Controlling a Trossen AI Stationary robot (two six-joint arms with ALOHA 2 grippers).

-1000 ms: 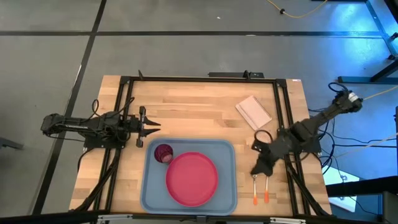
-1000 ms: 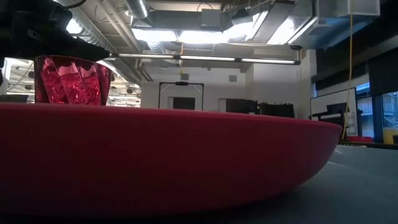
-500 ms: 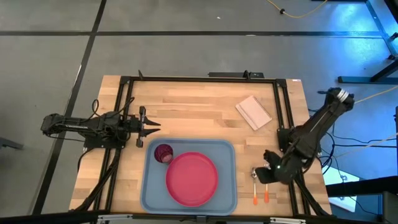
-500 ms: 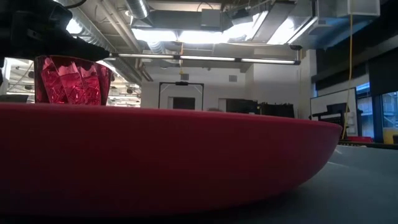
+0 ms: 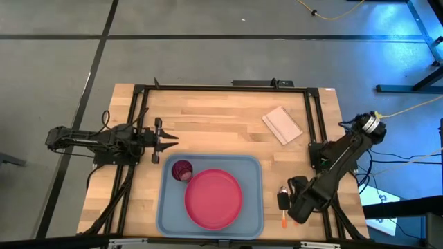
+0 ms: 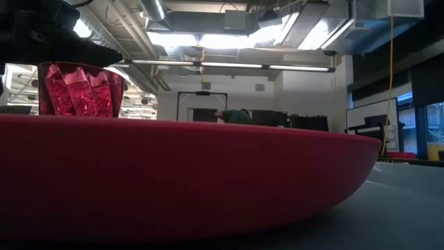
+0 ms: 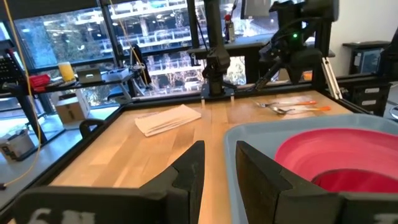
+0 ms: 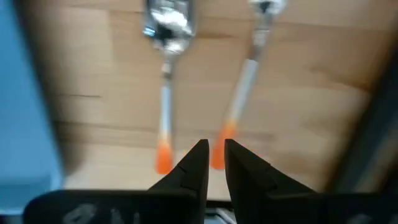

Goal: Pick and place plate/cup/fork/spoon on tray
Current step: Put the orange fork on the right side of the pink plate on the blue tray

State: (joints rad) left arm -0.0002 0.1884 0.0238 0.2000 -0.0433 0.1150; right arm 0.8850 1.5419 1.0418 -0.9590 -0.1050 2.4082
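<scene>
Right gripper (image 8: 211,163) has swung down over the orange-handled metal spoon (image 8: 166,74) and fork (image 8: 245,81) right of the light blue plastic tray (image 5: 166,214), fingers barely apart, gripping nothing; cutlery pickup comes next.

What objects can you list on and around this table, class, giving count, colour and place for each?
tray: one, light blue, near-centre of the table.
plate: one, pink-red, inside the tray.
cup: one, dark red, in the tray's far-left corner beside the plate.
spoon: one, silver with orange handle, on the wood right of the tray.
fork: one, silver with orange handle, beside the spoon.
napkin: one, white, folded, far-right part of the table.
left end effector: dark, open, waiting above the table left of the tray's far edge.
right end effector: dark, narrow gap between its fingers, above the utensils' orange handles.
</scene>
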